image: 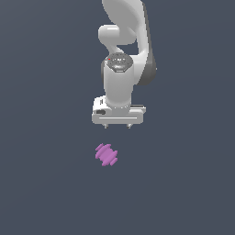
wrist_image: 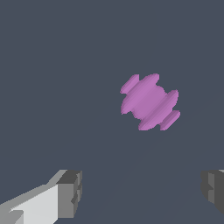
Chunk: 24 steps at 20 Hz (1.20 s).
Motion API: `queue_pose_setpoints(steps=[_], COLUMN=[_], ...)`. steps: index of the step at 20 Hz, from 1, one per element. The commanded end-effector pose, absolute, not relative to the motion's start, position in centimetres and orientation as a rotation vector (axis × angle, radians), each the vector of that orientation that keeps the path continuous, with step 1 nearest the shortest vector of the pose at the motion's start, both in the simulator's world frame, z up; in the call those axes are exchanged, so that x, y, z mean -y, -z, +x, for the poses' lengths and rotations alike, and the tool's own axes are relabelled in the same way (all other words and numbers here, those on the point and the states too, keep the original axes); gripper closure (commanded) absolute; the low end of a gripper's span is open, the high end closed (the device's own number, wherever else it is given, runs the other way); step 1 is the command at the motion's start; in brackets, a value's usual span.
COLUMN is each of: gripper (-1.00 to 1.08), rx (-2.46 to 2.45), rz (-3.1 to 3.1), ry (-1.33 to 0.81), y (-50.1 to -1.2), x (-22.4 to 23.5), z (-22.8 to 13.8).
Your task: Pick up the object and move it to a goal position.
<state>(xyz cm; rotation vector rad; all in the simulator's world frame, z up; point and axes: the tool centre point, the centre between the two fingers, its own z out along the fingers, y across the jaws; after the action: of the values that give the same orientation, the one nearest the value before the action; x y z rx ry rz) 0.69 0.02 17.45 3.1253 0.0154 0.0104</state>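
Small purple-pink lumpy spindle object (image: pixel 106 154), ribbed with several rounded disc-like ridges, is seen lying on the flat dark grey-blue bench (image: pixel 41 183). Its axis is tilted diagonally in the exterior view. It is not touched by anything; bare bench is seen all around it.

White Franka arm (image: pixel 123 55) is seen coming down from the top of the exterior view, wrist pointed straight down. The white-bodied pincer (image: pixel 118 125) with dark grey fingertips is held over the bench, apart from the spindle. In the exterior view the spindle is placed below the pincer and slightly toward the exterior view's left of its centre line. Only short finger stubs are seen under the hand body there.

In the wrist view the two fingertips (wrist_image: pixel 70 194) are seen spread wide, one at each side of the frame, with nothing but bench between them. Pincer (wrist_image: pixel 142 190) is therefore spread, nothing pinched. The spindle (wrist_image: pixel 150 102) is seen outside the gap between the fingertips, off to one side of the line joining them, its ridges clearly resolved. Height of the pincer over the bench cannot be told from either view.
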Motion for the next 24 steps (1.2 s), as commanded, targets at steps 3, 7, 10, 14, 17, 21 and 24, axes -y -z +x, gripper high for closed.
queue_pose_setpoints(steps=[3, 7, 10, 14, 17, 21, 24], gripper=[-0.60, -0.60, -0.60, -0.60, -0.60, -0.60, -0.60], rx=[-0.014, -0.008, -0.008, 0.001, 0.019, 0.061, 0.108], rz=[3.126, 3.132, 3.132, 3.141, 3.158, 3.196, 3.235], ry=[-0.019, -0.060, -0.061, -0.059, -0.054, -0.046, -0.039], y=[-17.7, -19.0, -19.0, -18.8, -18.3, -17.3, -16.2], x=[-0.1, -0.7, -0.7, -0.6, -0.4, 0.2, 0.8], z=[0.8, 1.5, 1.5, 1.6, 1.6, 1.7, 1.8])
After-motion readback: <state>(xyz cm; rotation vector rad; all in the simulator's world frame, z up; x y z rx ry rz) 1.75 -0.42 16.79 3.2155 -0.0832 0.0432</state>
